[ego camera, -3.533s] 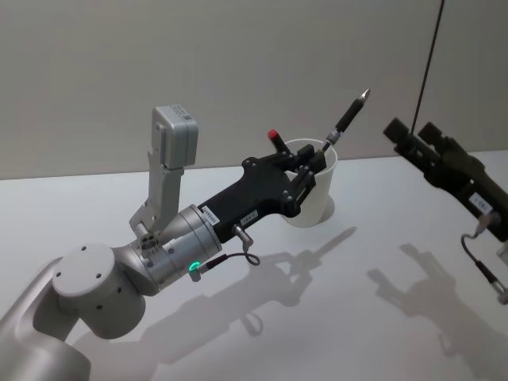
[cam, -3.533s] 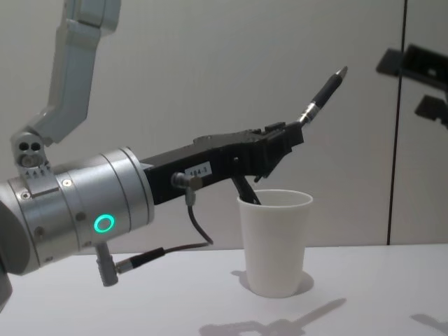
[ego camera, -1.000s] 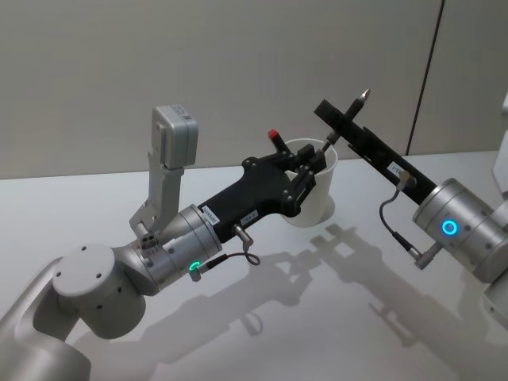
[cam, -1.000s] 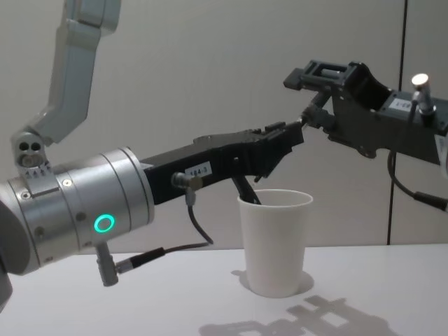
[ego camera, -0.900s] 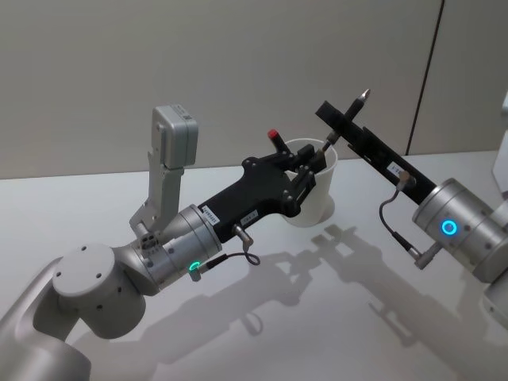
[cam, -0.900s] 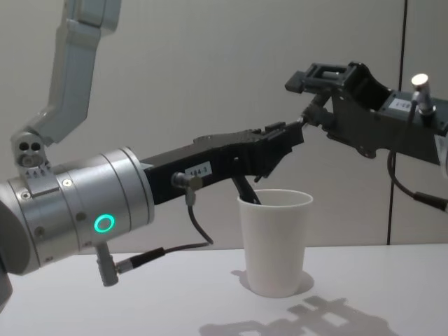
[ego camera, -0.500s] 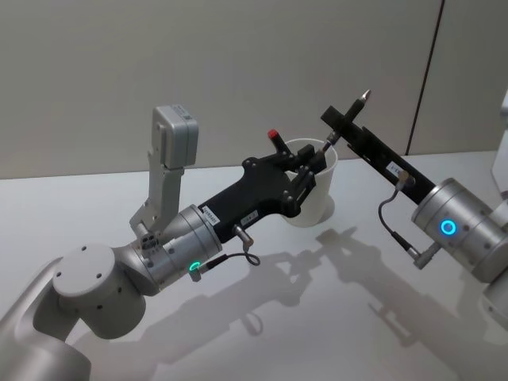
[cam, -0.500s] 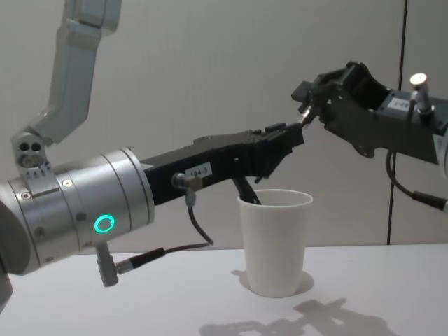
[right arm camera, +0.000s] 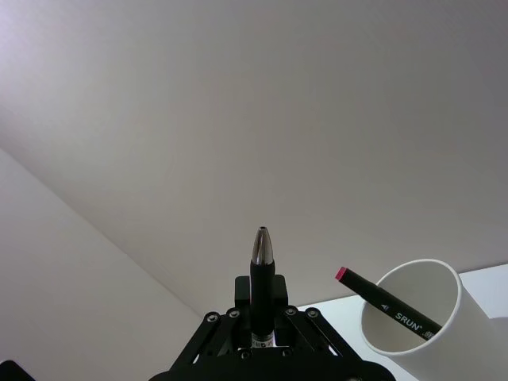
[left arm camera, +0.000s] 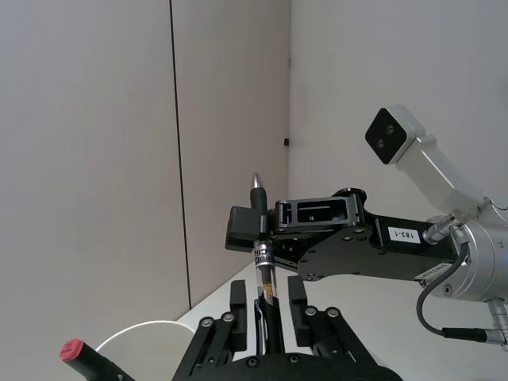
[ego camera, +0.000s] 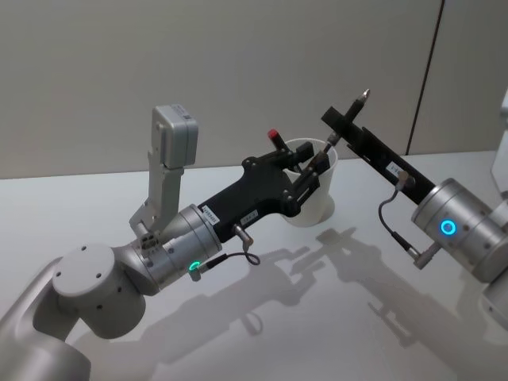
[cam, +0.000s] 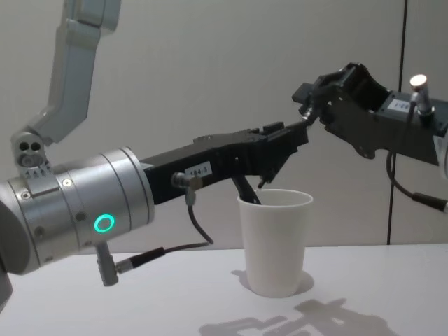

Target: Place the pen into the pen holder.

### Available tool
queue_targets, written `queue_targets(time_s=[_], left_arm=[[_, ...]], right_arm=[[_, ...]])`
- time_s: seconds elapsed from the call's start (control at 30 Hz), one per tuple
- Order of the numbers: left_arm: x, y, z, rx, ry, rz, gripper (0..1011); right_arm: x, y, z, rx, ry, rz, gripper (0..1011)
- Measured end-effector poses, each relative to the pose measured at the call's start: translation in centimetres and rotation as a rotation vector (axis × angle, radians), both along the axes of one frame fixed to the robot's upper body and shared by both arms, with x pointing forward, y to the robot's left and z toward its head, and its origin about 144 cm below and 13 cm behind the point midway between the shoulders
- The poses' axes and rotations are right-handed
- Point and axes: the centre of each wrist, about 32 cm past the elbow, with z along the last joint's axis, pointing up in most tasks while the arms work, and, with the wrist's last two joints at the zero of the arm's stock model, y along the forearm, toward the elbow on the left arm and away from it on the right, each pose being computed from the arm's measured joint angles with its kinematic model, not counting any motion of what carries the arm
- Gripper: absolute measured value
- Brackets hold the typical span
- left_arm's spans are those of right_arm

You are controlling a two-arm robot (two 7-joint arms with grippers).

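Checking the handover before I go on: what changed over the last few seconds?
The right gripper came in from the right and shut on the pen. The left gripper then opened and let it go. The pen, the cup below it and the marker in the cup stayed where they were.

Black pen (ego camera: 352, 113) tilted above upright white pen holder (ego camera: 318, 190), red-capped marker (right arm camera: 386, 305) inside
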Motion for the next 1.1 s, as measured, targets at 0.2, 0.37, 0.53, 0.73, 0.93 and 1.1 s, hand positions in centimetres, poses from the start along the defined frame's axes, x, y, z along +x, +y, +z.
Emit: queue_targets(time_s=[0.2,0.37,0.53,0.73,0.93,1.1], left_arm=[[0.0,0.0,0.0,0.000,0.000,0.000,474],[0.0,0.0,0.0,0.000,0.000,0.000,631],[0.0,0.0,0.0,0.000,0.000,0.000,787],[0.0,0.0,0.0,0.001,0.000,0.000,957],[0.0,0.0,0.0,0.001,0.000,0.000,1001],[0.0,0.0,0.0,0.001,0.000,0.000,1001]], right_arm=[[0.0,0.0,0.0,0.000,0.000,0.000,131],[0.0,0.0,0.0,0.000,0.000,0.000,131],[0.0,0.0,0.0,0.000,0.000,0.000,131],[0.2,-0.1,0.1,-0.003,-0.009,-0.008,131],[0.8,-0.3,0.3,-0.026,-0.046,-0.031,131],[1.4,-0.7,0.4,-0.061,-0.088,-0.054,132]])
